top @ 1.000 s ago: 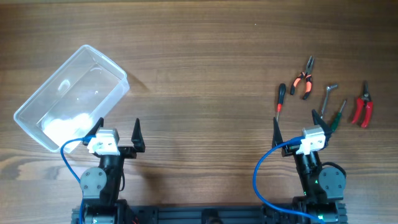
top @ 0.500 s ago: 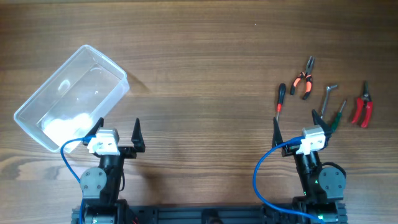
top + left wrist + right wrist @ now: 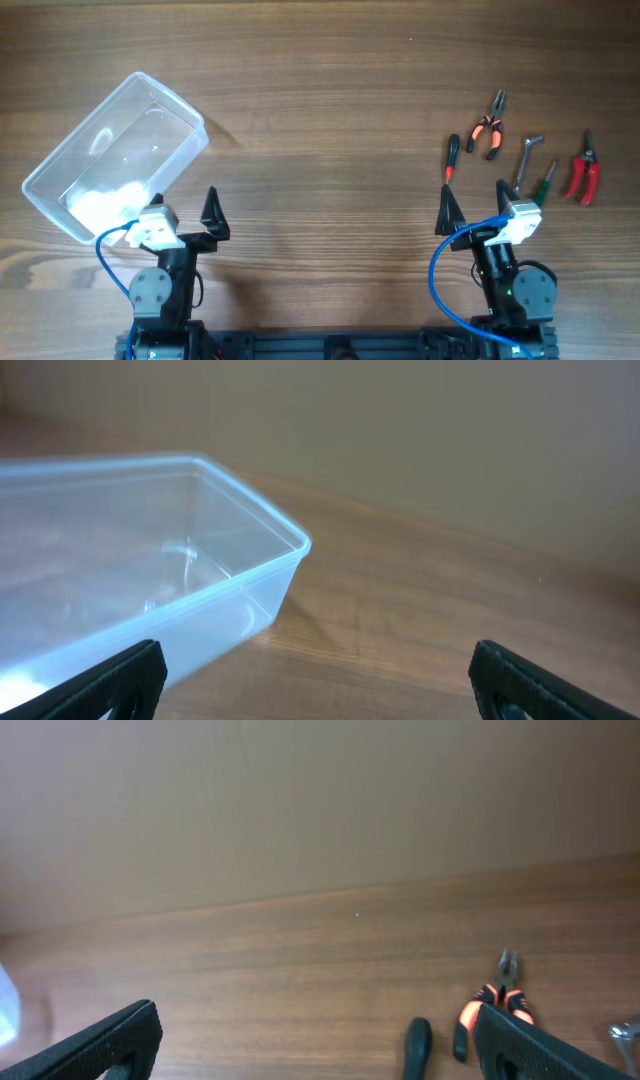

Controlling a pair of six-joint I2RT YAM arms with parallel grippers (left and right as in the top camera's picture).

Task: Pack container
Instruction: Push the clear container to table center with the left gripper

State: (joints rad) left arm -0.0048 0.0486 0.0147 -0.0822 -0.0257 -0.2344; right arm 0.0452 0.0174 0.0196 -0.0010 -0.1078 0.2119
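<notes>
Both wrists have turned slightly within the last half second. The left gripper (image 3: 182, 208) has swung toward the clear rectangular plastic container with rounded corners (image 3: 172, 100), and the right gripper (image 3: 475, 200) has swung toward the hand tools. Nothing on the wooden table (image 3: 320, 80) has moved. The container lies at the table's left side, set diagonally, just ahead of the left gripper and apart from it. A white patch (image 3: 105, 202) shows inside it; whether that is glare or contents cannot be told. Both pincers stand wide apart and hold nothing; each wrist view shows its fingers at opposite edges of the frame. The red-handled screwdriver (image 3: 451, 158), orange-and-black pliers (image 3: 489, 130), grey metal key (image 3: 527, 155), green-handled screwdriver (image 3: 543, 185) and red-handled pruning shears (image 3: 582, 172) lie loose at the right, well apart from the container. Judgement: packing has not begun, and the turn reads as the right arm lining up for a first pick.
</notes>
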